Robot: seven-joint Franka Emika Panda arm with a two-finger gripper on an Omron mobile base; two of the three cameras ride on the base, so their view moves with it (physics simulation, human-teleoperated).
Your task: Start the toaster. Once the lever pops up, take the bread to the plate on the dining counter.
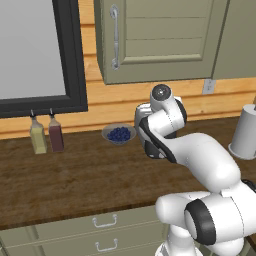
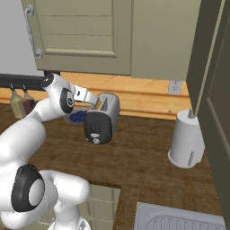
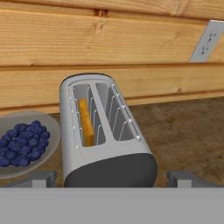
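The silver-grey toaster point(image 3: 105, 131) stands on the wooden worktop against the plank wall, its dark end panel toward me. A slice of bread point(image 3: 86, 121) sits on edge in its left slot, golden crust up. My gripper point(image 3: 111, 179) is open, one fingertip at each side of the toaster's near end and clear of it. From the right base view the toaster point(image 2: 102, 117) shows its dark panel and pale knob point(image 2: 95, 140), and my hand point(image 2: 84, 95) hovers just above its upper left. In the left base view my arm hides part of the toaster. The plate and the dining counter are out of view.
A bowl of blueberries point(image 3: 26, 144) sits close to the toaster's left, also seen as the bowl point(image 1: 119, 134). Two bottles point(image 1: 46, 136) stand by the wall at the left. A tall grey cylinder point(image 2: 186, 139) stands to the right, a sink point(image 2: 179, 220) lies near the front, and a wall outlet point(image 3: 205, 41) is above.
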